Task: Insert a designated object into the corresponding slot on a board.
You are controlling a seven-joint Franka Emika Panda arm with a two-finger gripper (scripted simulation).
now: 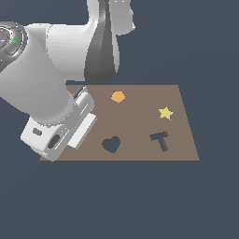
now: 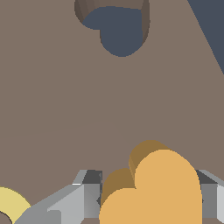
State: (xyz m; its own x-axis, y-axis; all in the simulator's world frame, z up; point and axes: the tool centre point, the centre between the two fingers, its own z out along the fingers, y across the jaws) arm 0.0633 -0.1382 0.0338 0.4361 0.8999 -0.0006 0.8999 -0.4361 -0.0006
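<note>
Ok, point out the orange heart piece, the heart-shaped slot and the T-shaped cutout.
orange heart piece [image 2: 159, 192], wrist view, on its flat top face.
heart-shaped slot [image 1: 111, 144], exterior view, on the dark floor of the cutout.
T-shaped cutout [image 1: 160, 138], exterior view, where stem meets crossbar.

Spare shapes beside the job

An orange hexagon [image 1: 118, 96] lies at about eleven o'clock, a yellow star [image 1: 165, 113] at two o'clock, a dark T-shaped cutout [image 1: 160, 139] at four o'clock. A yellow ring's [image 2: 11, 204] edge shows in the wrist view.
</note>
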